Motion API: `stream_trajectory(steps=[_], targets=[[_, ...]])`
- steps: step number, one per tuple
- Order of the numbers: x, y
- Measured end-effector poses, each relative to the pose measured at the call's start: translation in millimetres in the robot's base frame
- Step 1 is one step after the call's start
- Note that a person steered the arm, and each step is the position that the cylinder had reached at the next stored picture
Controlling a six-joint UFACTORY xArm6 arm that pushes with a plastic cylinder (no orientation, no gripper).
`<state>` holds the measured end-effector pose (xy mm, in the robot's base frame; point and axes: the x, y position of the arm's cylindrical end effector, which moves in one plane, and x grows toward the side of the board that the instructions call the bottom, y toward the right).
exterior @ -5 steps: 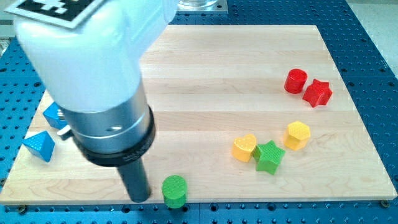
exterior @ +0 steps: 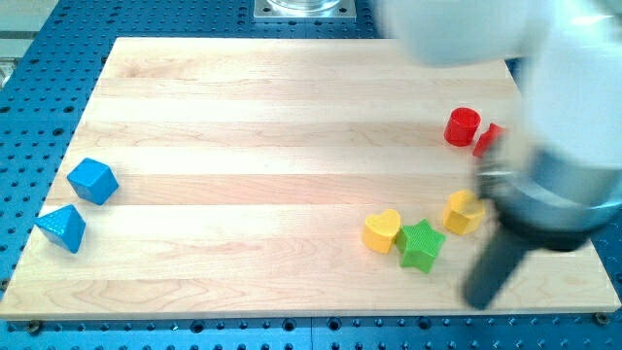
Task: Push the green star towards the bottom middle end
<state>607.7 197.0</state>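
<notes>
The green star (exterior: 421, 245) lies on the wooden board (exterior: 243, 117) at the lower right, touching a yellow heart (exterior: 382, 231) on its left. A yellow hexagon (exterior: 461, 213) sits just up and right of the star, partly hidden by my arm. My rod is motion-blurred and comes down at the view's right. My tip (exterior: 478, 302) rests on the board to the right of the star and a little below it, apart from it.
A red cylinder (exterior: 463, 126) and a red star (exterior: 486, 139), the star mostly hidden by my arm, lie at the upper right. A blue cube (exterior: 92, 181) and a blue triangular block (exterior: 62, 228) lie at the left edge.
My arm has swung from the board's lower left to its lower right. The blue blocks are now uncovered. The green cylinder seen by the bottom edge no longer shows.
</notes>
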Motion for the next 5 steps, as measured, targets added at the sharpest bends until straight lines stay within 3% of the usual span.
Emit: stream_trajectory(steps=[1, 2, 3, 4, 5], targets=[[-39.6, 67.6], [-59.0, -11.2], [-15.9, -75.3], [-24.5, -140.2], [-24.7, -109.5]])
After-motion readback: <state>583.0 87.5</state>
